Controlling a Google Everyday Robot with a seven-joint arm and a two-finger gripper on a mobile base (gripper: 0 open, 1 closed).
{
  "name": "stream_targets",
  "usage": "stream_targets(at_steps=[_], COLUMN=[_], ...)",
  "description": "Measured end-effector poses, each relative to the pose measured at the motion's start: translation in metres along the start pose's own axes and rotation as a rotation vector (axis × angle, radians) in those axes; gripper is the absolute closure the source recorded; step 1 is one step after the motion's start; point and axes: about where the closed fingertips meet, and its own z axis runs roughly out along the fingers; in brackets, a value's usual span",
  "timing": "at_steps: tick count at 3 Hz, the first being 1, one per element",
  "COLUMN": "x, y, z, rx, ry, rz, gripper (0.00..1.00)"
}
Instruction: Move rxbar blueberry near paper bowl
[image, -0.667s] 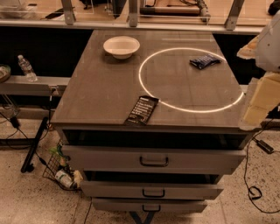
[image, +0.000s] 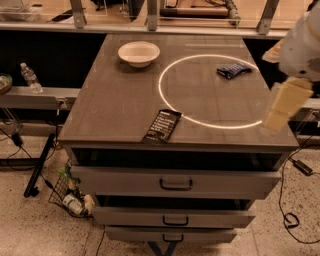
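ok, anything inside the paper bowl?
Nothing visible in the paper bowl; its near inner wall is hidden by the rim. The rxbar blueberry lies on the table apart from it; the gripper hangs at the table's right edge.

A grey-topped drawer cabinet is seen from the front and above. A bright ring of light is cast on the right half of its top. A long flat black bar wrapper with white text is laid near the front edge, just outside the ring's lower left arc. Three drawers with dark handles are stacked below; the top drawer is pulled slightly out. A clear water bottle is stood upright on a ledge to the left. A wire rack with small items is set on the speckled floor at the lower left, and cables are trailed on the right. The gripper is held over the cabinet's right edge.
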Motion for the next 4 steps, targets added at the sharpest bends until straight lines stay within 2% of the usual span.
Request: stream_targets(at_steps=[1,2,3,4], x=[-0.012,-0.026,-0.024,-0.014], y=[-0.078,-0.157,-0.204,-0.235], z=[0.052,0.098,0.124,0.146], rx=[0.074,0.172,0.220,0.236], ry=[-0.053,-0.112,-0.158,-0.229], rz=[0.012,0.036,0.100,0.217], gripper=[0.00,0.00,0.00,0.00])
